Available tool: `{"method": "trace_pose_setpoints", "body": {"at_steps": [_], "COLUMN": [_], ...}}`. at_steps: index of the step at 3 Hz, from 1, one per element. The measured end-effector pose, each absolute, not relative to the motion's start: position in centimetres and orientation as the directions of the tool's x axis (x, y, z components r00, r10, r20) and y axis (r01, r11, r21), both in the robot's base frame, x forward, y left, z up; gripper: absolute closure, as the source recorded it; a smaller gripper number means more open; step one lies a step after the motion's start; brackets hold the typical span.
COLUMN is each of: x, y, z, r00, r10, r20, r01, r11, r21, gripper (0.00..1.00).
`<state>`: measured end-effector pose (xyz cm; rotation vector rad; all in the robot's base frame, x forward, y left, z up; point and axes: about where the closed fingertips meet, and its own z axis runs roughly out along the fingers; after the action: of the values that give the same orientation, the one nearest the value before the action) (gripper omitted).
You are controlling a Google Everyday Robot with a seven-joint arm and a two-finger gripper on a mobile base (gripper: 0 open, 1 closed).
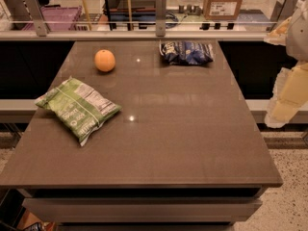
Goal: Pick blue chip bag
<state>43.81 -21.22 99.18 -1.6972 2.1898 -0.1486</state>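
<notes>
At the far edge of the bench [192,143], a little right of centre, lay the blue bag [186,53], flat on the top and just in front of the metal rail [144,34] that ran along the back. It was small, of crinkled dark-blue foil with white and black markings, and its long side followed the back edge. It lay apart from all other things.

The orange [105,60] sat to its left, well apart, also near the back. The green bag [77,107] lay nearer the camera and farther left, close to the left edge. It was larger than the blue bag, light green with a white label, and turned at a slant. The brown top was glossy, with a few small bright reflections.

The end effector [285,100] hung at the right border of the view, beyond the bench's right edge, pale and partly cut off. It was well apart from the blue bag, and bare bench top and a dark gap beyond its edge showed between the two. It was wide open.

Behind the rail were glass panes, and beyond them a cardboard box [222,4] and a purple crate [60,17]. Speckled floor [288,201] showed at the lower right.
</notes>
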Motion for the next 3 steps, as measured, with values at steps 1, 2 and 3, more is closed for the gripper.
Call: {"method": "trace_pose_setpoints", "body": {"at_steps": [1,2,3], "x": [44.0,45.1,46.7], "y": [-21.1,-21.3,-21.6], "z": [99.4,100.0,100.5], "r00": [-0.206,-0.176,-0.144], "r10": [-0.953,-0.942,-0.905], "r20": [-0.223,-0.286,-0.401], "r01": [-0.912,-0.904,-0.882], "r11": [0.269,0.270,0.301], "r21": [-0.308,-0.332,-0.363], "gripper": [0.00,0.00,0.00]}}
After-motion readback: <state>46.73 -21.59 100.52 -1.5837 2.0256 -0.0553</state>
